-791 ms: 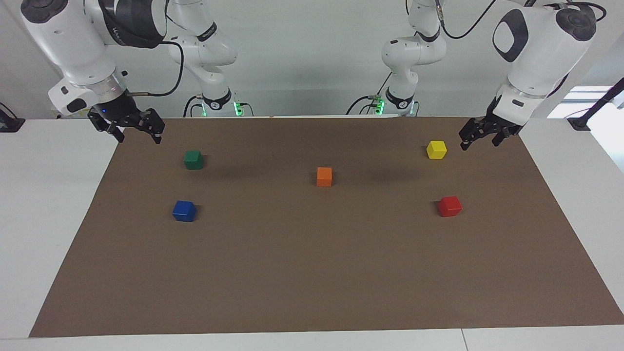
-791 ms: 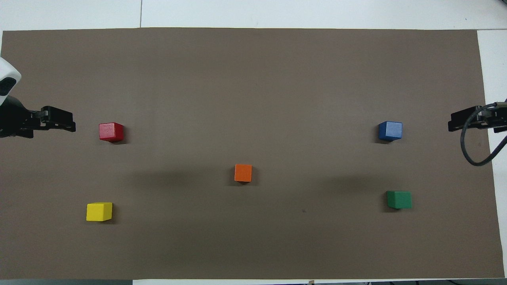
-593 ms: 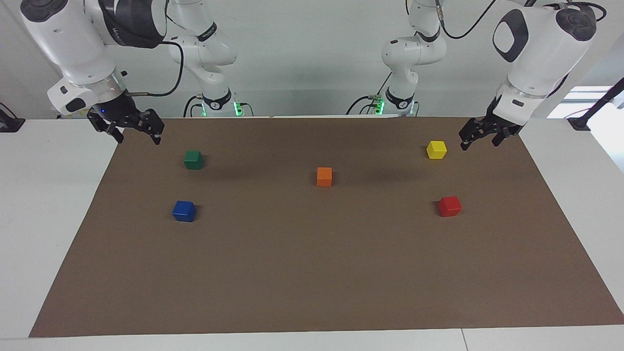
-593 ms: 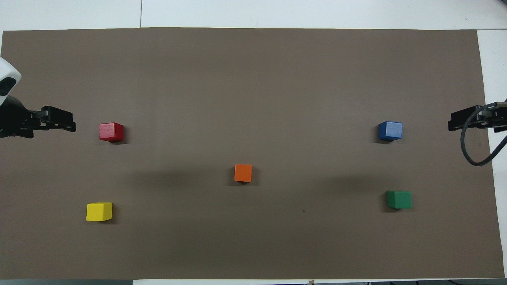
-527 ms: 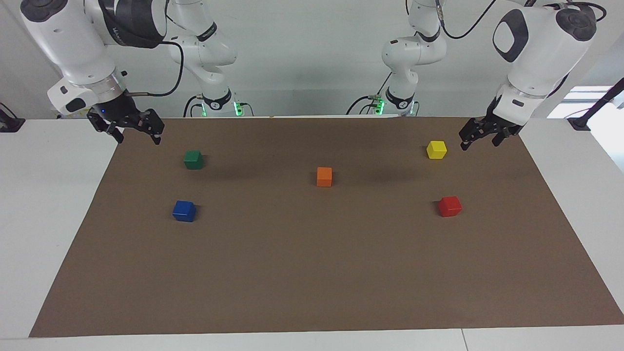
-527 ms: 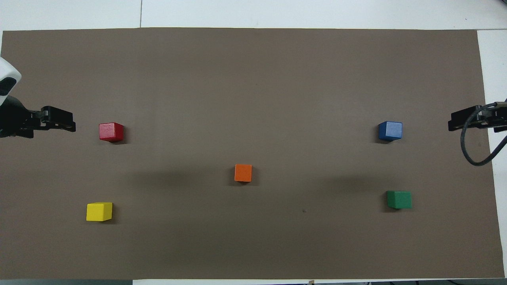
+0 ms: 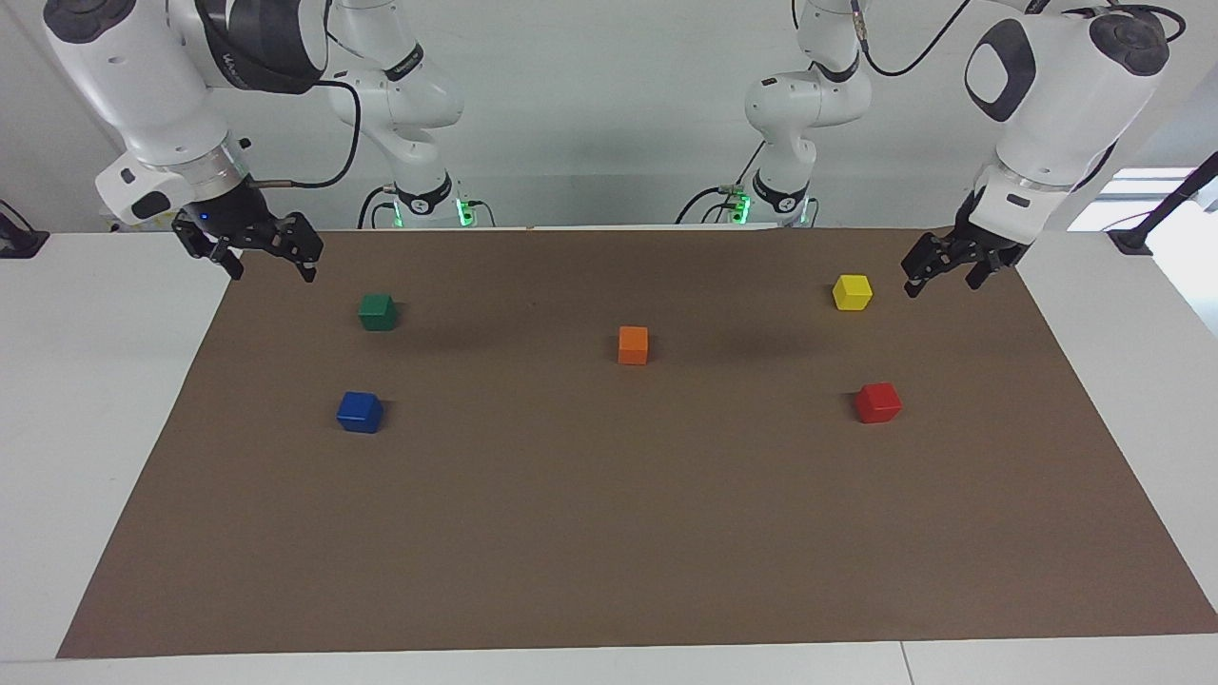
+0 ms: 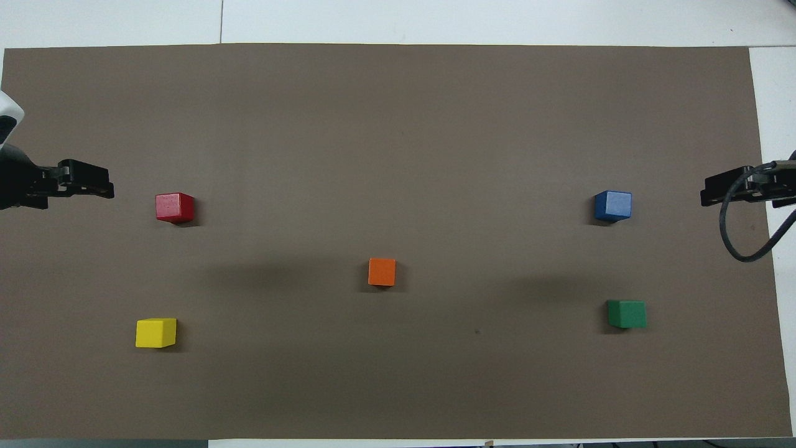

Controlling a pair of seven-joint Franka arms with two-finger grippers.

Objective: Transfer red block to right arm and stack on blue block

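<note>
The red block (image 7: 877,402) sits on the brown mat toward the left arm's end of the table; it also shows in the overhead view (image 8: 174,207). The blue block (image 7: 360,412) sits toward the right arm's end, seen from above too (image 8: 612,205). My left gripper (image 7: 940,285) is open and empty, raised over the mat's edge outward of the red block; the overhead view shows it (image 8: 102,186) apart from the red block. My right gripper (image 7: 272,274), with the blue wrist light, is open and empty over the mat's edge, also seen from above (image 8: 709,193).
A yellow block (image 7: 852,292) lies nearer to the robots than the red block. A dark green block (image 7: 378,311) lies nearer to the robots than the blue block. An orange block (image 7: 633,344) sits mid-mat. The brown mat (image 7: 609,533) covers most of the white table.
My left gripper has shifted slightly outward toward its end of the table. My right gripper has barely moved. No block has moved.
</note>
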